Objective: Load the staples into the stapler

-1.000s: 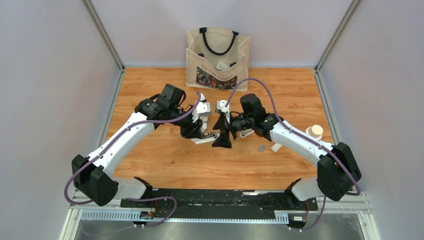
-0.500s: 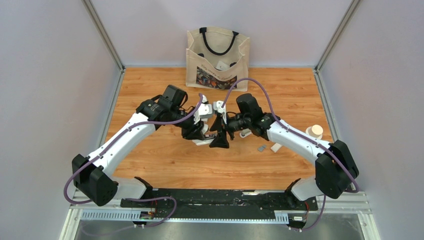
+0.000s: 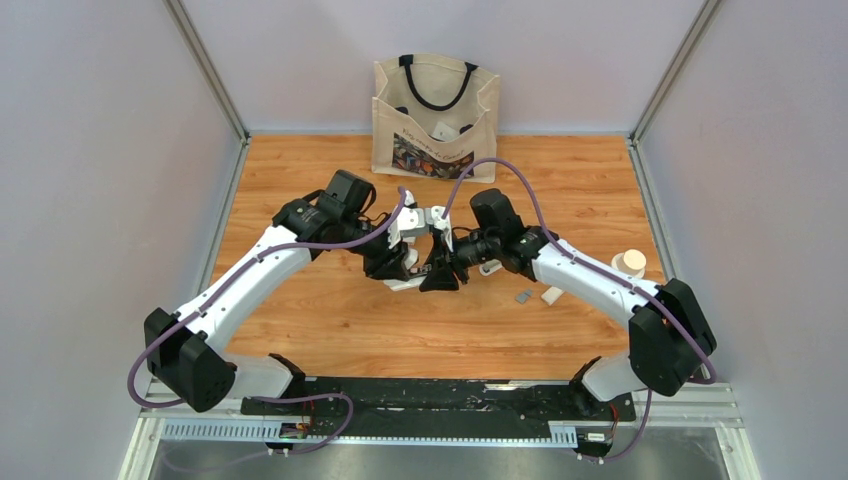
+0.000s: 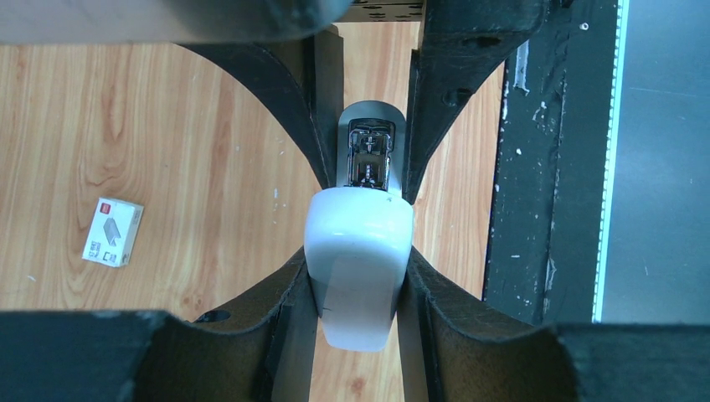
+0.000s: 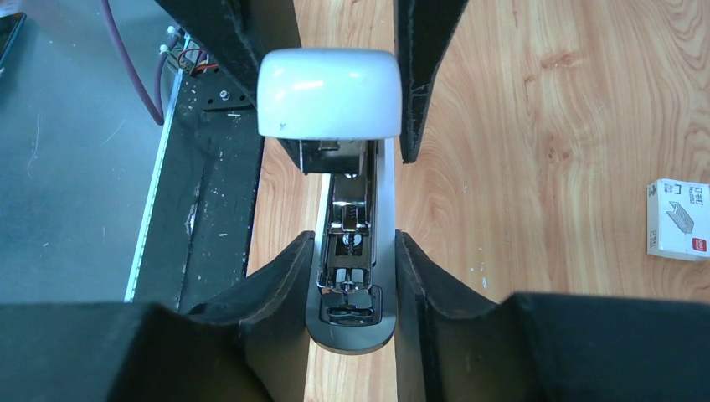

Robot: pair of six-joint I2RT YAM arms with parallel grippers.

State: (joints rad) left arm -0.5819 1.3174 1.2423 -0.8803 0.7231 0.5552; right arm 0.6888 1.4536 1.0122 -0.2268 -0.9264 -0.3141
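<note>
The stapler (image 3: 424, 272) hangs over the middle of the table between both arms, swung open. My left gripper (image 4: 358, 272) is shut on its white top cover (image 4: 358, 251), with the metal magazine (image 4: 369, 159) showing beyond it. My right gripper (image 5: 353, 280) is shut on the grey base (image 5: 352, 322), both fingers pressed against its sides, and the white cover (image 5: 328, 92) stands raised ahead. The staples (image 3: 522, 296), a tiny grey strip, lie on the wood to the right of the stapler, with no gripper touching them.
A small white staple box (image 3: 551, 295) lies beside the strip and also shows as a box (image 5: 676, 219) in the right wrist view. A canvas tote bag (image 3: 435, 115) stands at the back. A beige cup-like object (image 3: 629, 263) sits at the right edge.
My right gripper has shut its jaws on the base. The left gripper has kept its hold on the white cover.
</note>
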